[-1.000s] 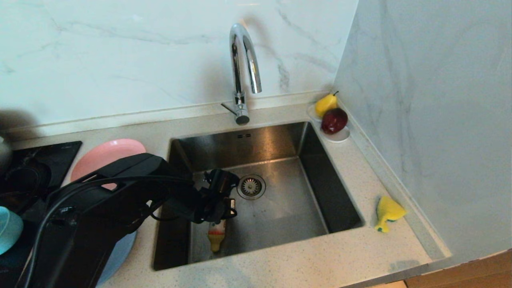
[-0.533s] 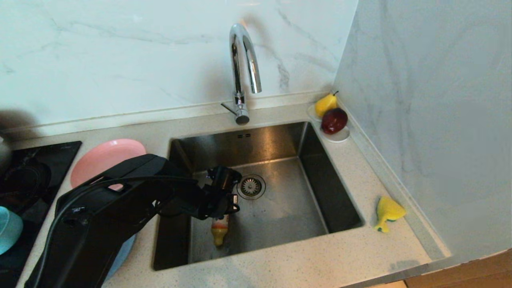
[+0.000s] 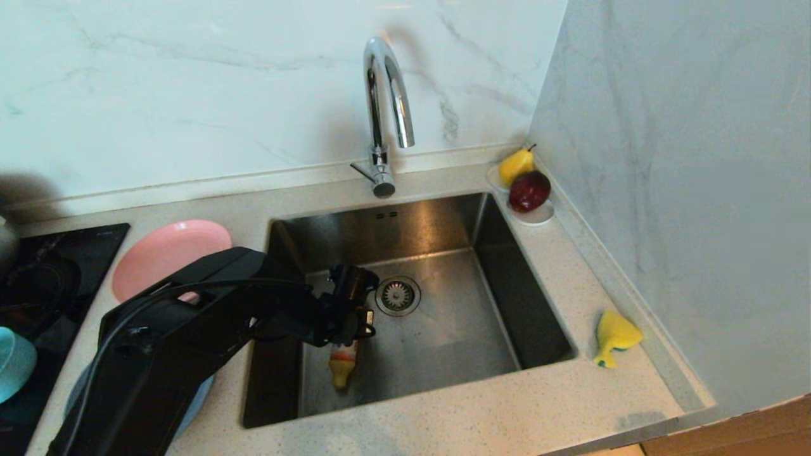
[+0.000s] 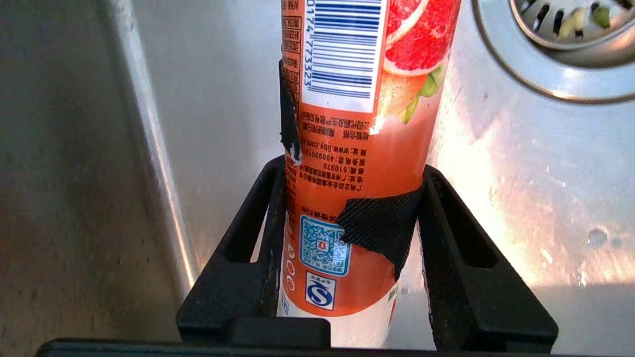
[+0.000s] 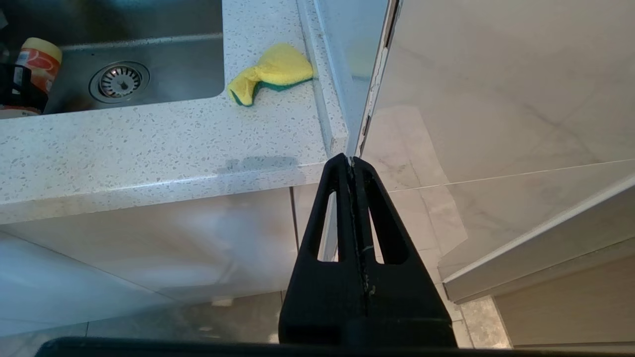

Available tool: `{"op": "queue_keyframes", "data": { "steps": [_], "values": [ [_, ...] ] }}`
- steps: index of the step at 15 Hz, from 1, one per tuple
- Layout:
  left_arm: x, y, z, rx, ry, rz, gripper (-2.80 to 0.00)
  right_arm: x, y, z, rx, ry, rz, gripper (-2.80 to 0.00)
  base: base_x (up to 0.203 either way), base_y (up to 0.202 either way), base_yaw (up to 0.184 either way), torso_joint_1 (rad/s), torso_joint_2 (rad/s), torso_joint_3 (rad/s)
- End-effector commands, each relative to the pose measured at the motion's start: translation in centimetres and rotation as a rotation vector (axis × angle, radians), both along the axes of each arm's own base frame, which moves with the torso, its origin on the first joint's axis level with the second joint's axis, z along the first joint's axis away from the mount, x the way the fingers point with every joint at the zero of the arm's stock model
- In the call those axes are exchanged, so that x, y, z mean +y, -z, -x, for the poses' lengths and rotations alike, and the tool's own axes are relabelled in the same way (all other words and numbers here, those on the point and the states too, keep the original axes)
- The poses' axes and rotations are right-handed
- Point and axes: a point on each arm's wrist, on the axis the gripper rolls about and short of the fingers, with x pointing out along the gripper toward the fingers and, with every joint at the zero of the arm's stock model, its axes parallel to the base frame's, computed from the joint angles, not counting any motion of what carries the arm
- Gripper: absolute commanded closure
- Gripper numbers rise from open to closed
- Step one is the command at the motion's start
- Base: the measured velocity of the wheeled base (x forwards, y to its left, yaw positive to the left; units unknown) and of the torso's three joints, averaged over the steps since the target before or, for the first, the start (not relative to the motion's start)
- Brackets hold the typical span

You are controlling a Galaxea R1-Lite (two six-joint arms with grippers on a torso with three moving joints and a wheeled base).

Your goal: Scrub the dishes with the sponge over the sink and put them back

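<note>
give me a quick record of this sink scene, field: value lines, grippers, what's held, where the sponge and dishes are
left gripper: in the sink, shut on the orange bottle
right gripper: shut, empty, parked in front of the counter edge
sponge: on the counter right of the sink
pink plate: on the counter left of the sink
blue plate: mostly hidden under the left arm
teal bowl: far left

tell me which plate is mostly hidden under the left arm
The light-blue plate: only its edge peeks out beneath the arm, near the counter's front. The pink plate lies mostly in view further back.
</note>
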Motion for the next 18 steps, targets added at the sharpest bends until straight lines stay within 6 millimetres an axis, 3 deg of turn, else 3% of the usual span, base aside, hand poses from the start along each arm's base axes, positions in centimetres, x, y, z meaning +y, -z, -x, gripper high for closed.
{"op": "queue_keyframes", "data": {
  "steps": [1, 18],
  "values": [
    [-0.1, 0.6, -0.4, 0.002, 0.005, -0.006, 0.00, 0.0, 0.0, 0.0, -0.001, -0.001, 0.000, 0.00, 0.000, 0.000, 0.000, 0.000, 0.00, 0.000],
    [-0.6, 4.3, -1.6, 0.050, 0.072, -0.037, 0.00, 0.0, 0.0, 0.0, -0.001, -0.001, 0.000, 0.00, 0.000, 0.000, 0.000, 0.000, 0.00, 0.000]
  ]
}}
